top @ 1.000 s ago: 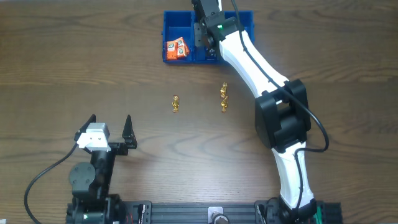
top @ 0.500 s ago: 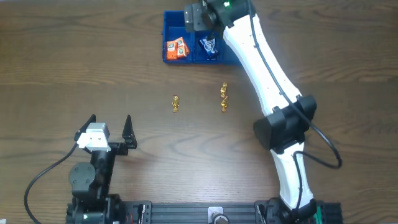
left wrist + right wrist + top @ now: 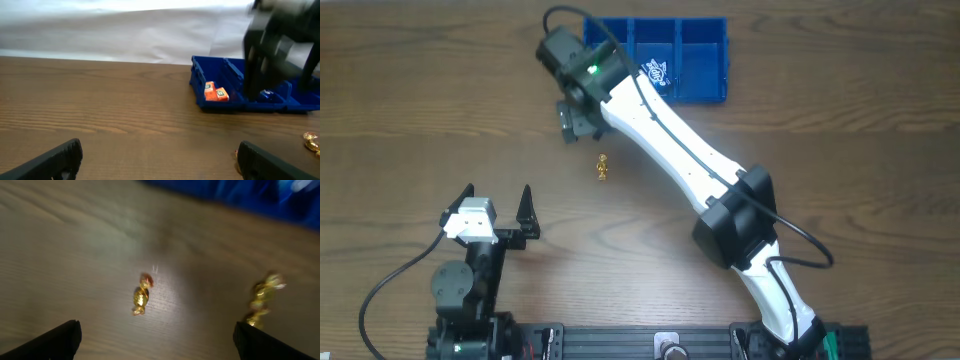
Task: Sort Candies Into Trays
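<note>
1. Dark wood-grain table (image 3: 420,100), with a pale wall (image 3: 100,25) behind it.
2. The right gripper (image 3: 156,326) has its fingers spread wide and nothing between them. It hangs over bare table, just off the left front corner of the blue tray (image 3: 705,96).
3. Pretty much under it sits one gold candy (image 3: 140,296), a bit further out from the tray. It has twisted ends, and its long axis points roughly at the tray and away from it, tilted slightly.
4. Two more gold candies (image 3: 262,300) lie off to the right of that one, in front of the tray, one behind the other along about the same line.
5. In the tray there's a blue candy (image 3: 655,72) in the middle compartment and two orange candies (image 3: 215,93) in the left one.
6. The left gripper (image 3: 498,200) also has its fingers apart and is empty, well away from the tray.
7. A second ago the right arm was over the tray's middle compartment. It has since swung out left and forward, leaving the blue candy in there. The left arm hasn't budged.
</note>
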### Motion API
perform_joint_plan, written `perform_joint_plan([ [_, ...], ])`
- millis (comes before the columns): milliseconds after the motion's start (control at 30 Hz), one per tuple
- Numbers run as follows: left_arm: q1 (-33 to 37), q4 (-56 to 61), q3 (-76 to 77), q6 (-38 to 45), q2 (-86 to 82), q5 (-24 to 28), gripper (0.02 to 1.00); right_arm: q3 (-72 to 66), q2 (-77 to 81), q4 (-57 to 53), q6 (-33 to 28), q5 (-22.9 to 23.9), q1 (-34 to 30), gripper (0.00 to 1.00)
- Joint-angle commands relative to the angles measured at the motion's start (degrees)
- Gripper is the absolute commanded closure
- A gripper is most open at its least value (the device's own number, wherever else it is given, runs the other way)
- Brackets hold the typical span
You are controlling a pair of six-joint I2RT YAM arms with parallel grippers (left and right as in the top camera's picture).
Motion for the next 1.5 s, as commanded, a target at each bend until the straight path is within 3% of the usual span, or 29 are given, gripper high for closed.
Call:
perform_joint_plan([
  [33, 0.13, -1.88, -1.14, 0.35, -0.24, 1.36, 0.02, -11.08, 1.64, 6.01, 4.26, -3.78, 0.15, 0.001],
  [267, 0.13, -1.88, -1.14, 0.35, -0.24, 1.36, 0.02, -18.69, 1.81, 13.31, 5.49, -5.79, 0.15, 0.023],
  [1000, 0.13, -1.88, -1.14, 0.35, -0.24, 1.36, 0.02, -18.69, 4.15, 16.57, 8.31, -5.62, 2.29, 0.049],
  [1500, 0.13, -1.88, -1.14, 0.35, -0.24, 1.36, 0.02, -18.69, 5.27, 16.79, 7.85, -5.09, 1.86, 0.213],
])
